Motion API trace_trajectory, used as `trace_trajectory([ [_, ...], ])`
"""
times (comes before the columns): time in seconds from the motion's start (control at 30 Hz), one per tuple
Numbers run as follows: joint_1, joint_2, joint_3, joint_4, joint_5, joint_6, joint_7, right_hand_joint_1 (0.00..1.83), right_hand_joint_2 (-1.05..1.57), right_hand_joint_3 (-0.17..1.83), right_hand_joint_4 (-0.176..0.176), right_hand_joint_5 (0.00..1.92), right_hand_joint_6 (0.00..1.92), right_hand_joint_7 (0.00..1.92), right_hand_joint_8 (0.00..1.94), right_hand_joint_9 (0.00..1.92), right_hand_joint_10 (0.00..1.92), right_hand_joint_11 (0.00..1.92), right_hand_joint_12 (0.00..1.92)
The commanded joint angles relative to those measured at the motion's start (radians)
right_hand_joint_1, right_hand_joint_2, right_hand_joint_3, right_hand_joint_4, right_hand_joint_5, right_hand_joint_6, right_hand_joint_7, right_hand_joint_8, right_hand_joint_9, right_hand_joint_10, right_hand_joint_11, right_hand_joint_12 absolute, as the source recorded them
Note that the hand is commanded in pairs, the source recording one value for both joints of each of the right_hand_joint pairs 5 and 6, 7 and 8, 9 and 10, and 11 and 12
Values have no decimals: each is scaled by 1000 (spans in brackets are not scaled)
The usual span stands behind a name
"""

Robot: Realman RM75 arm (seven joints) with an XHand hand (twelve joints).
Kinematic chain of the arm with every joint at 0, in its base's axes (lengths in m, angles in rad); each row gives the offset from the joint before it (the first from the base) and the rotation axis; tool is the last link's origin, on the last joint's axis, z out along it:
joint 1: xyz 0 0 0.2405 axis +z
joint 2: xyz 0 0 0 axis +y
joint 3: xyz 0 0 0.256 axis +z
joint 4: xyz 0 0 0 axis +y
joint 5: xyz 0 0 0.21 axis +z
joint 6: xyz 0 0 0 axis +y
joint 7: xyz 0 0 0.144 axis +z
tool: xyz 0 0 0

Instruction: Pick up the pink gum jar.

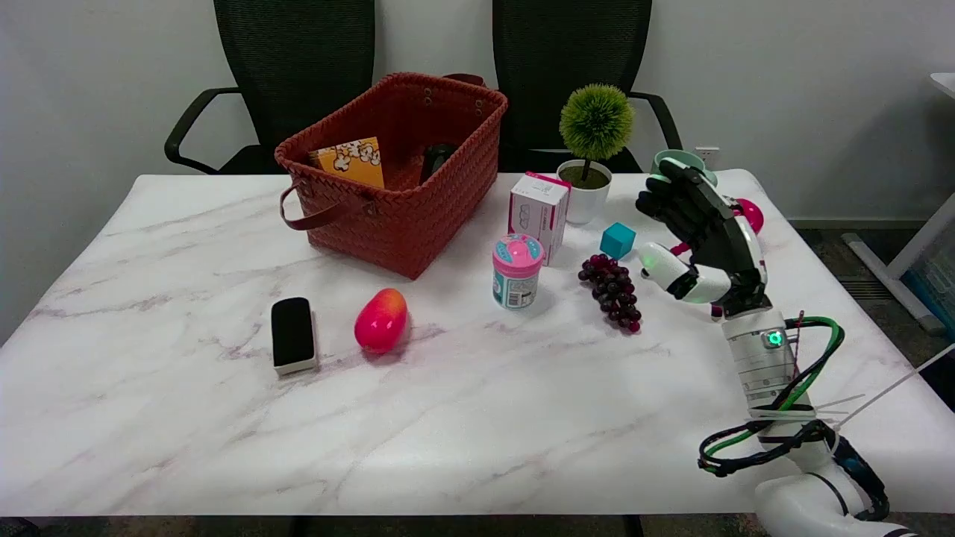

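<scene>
Pink gum jar [517,271] stands upright on the desk [477,418], mid-width, nearer far edge, just in front of a pink-and-white box [539,214]. Grapes [613,291] lie just to its right w/ a teal cube [618,240] behind them. Right hand [697,239] hovers by the right edge beyond the grapes, fingers spread wide, holding nothing. Woven basket [403,179] sits toward far edge, left of jar.

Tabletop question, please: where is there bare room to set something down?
The marble table is bare across its near side, below the eraser and mango. The far left corner beside the basket is bare too. It is crowded between the gum jar and right hand.
</scene>
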Motion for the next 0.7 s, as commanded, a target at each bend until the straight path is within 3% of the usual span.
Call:
trace_trajectory([
  [0.03, 43, 20, -136, -47, 38, 43, 3, 1148, 196, 984, 0, 413, 413, 544, 544, 571, 571, 523, 523],
  [0.3, 50, 8, -218, -11, 33, -33, 0, 1139, 189, 937, 0, 404, 404, 574, 574, 596, 596, 535, 535],
  [0.57, 130, -75, -230, -48, -51, -163, -2, 1126, 61, 1009, 0, 274, 274, 567, 567, 585, 585, 529, 529],
  [0.7, 227, -109, -265, -132, -65, -174, 5, 1121, 21, 992, 0, 415, 415, 553, 553, 532, 532, 413, 413],
])
